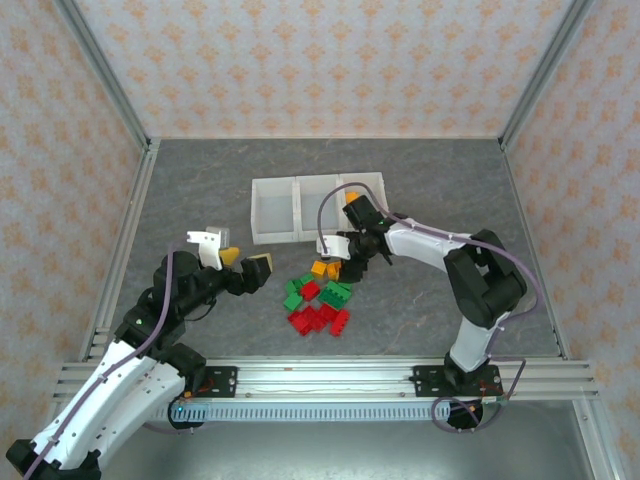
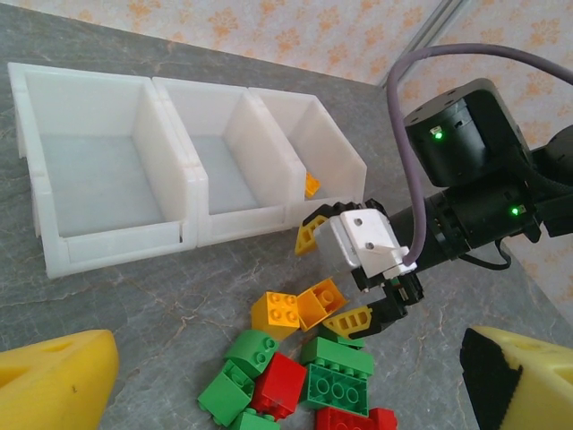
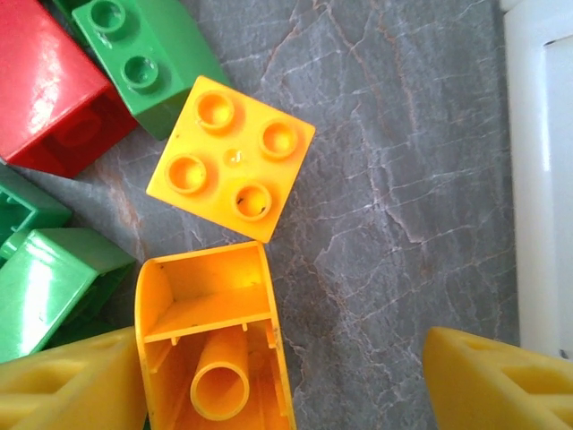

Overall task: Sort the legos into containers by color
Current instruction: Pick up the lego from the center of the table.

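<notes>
Hovers with left gripper (image 1: 245, 263) spread wide, empty, left of the legos (image 1: 320, 300) heaped on the table (image 1: 200, 200). Hangs right gripper (image 1: 350, 262) over the heap's far edge, jaws apart, upturned orange brick (image 3: 210, 340) just beside one finger. Beyond, shows the containers (image 1: 298, 210), one orange piece (image 2: 311, 184) in the right-end bin.

No legible text, label, brand or number — on bricks, bins, arms alike.

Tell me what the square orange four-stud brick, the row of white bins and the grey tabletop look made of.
Square orange four-stud brick: hard moulded plastic, glossy, with highlights on its studs. Row of translucent white bins: semi-matte plastic, since light passes through the walls. Grey tabletop: stone-patterned with pale veins; real stone or a printed laminate, cannot tell.
</notes>
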You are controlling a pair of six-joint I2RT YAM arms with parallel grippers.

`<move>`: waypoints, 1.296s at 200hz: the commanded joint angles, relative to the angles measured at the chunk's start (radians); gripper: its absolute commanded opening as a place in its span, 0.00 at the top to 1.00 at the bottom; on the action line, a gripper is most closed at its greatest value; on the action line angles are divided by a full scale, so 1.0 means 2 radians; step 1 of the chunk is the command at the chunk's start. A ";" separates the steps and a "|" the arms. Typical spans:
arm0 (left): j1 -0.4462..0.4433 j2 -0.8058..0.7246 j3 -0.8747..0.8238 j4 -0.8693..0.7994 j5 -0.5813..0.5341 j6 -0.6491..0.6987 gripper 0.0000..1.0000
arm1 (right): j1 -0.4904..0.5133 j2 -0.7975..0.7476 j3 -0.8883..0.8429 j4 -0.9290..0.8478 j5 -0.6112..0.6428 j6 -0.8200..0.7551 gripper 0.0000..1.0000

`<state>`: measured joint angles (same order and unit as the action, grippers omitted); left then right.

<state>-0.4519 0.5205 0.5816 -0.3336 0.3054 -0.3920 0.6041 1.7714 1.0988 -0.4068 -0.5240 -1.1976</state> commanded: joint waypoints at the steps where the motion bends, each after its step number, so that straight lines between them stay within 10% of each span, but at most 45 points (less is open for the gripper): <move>1: -0.002 -0.009 -0.002 -0.003 -0.011 0.006 0.01 | 0.003 0.016 0.014 -0.027 0.010 -0.013 0.26; 153: -0.002 -0.028 -0.005 -0.001 -0.027 0.004 0.01 | 0.007 -0.042 0.005 -0.041 0.012 0.022 0.75; 207: -0.002 -0.031 -0.005 -0.004 -0.041 0.003 0.01 | -0.010 -0.144 -0.015 0.040 -0.022 0.120 1.00; 259: -0.002 -0.041 -0.006 -0.003 -0.044 0.002 0.01 | -0.065 -0.165 0.003 0.095 -0.030 0.247 1.00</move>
<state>-0.4519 0.4507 0.5804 -0.3336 0.2386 -0.3923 0.5270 1.4464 1.0817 -0.2916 -0.5625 -0.8856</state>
